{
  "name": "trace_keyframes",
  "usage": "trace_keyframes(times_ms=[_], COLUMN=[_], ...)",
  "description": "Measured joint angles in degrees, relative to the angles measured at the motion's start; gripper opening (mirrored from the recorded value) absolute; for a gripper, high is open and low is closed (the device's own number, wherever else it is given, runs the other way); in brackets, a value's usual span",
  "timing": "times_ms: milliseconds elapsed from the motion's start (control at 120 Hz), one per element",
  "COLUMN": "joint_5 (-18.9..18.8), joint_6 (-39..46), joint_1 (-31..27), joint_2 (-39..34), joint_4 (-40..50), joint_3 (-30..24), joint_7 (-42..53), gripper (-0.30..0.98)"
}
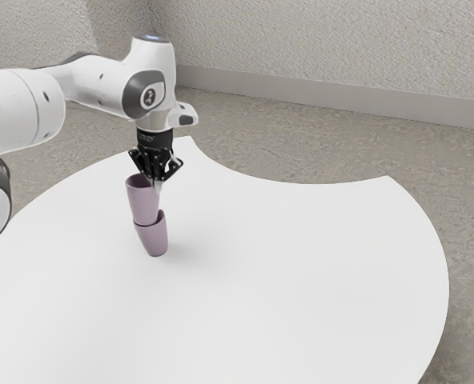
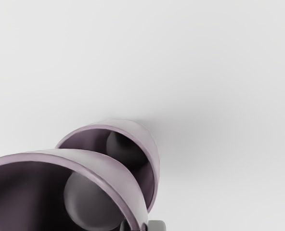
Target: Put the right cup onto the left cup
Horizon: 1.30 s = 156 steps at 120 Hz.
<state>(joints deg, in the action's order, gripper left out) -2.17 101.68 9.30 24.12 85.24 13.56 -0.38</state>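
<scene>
The upper cup (image 1: 143, 205) is standing over the lower cup (image 1: 153, 240), its narrow end meeting the lower one's mouth; how deep it is going in, I cannot tell. Both are showing the same smooth, dusty mauve skin, thin round rims and walls tapering towards the base, and both are leaning slightly towards the exterior view's left. In the wrist view their insides are darkening to a deep plum, with a round, greyish bottom showing in each, and the upper one is overlapping part of the lower one's mouth. The pincer (image 1: 156, 183) is gripping the upper cup by its wall near the rim, one fingertip lying inside and the other, a blunt grey block (image 2: 157, 225), pressing from outside. Its linkage is looking black and angular against the rounded, glossy white shells and grey caps of the arm (image 1: 101, 81), which is coming in from the exterior view's left. The lower cup is resting its base on the desk (image 1: 301, 280), a plain, matt white slab with sweeping curved edges, and a soft shadow is spreading beside it. Beyond, the mottled grey-brown floor (image 1: 325, 156) is running up to a smooth pale skirting (image 1: 301, 90) and a rough-grained wall (image 1: 325, 36).
</scene>
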Motion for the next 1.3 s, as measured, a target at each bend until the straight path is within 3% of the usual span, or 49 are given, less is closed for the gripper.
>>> trace_keyframes(times_ms=[300, 525, 725, 1083, 1300], joint_5=[0.16, 0.92, 1.02, 1.11, 0.54], joint_6=[0.15, -1.56, -3.21, -4.9, -6.55], joint_1=[-0.17, -0.16, 0.47, 1.37, 3.34], joint_2=[1.67, 0.97, -3.28, -16.66, -21.24], joint_4=[-1.27, -1.28, -0.9, 8.25, 10.25], joint_3=[-0.01, -0.19, -1.15, -4.84, -6.06], joint_7=[0.02, -0.75, -1.69, -2.52, -2.0], gripper=[-0.09, 0.36, 0.56, 0.66, 0.68])
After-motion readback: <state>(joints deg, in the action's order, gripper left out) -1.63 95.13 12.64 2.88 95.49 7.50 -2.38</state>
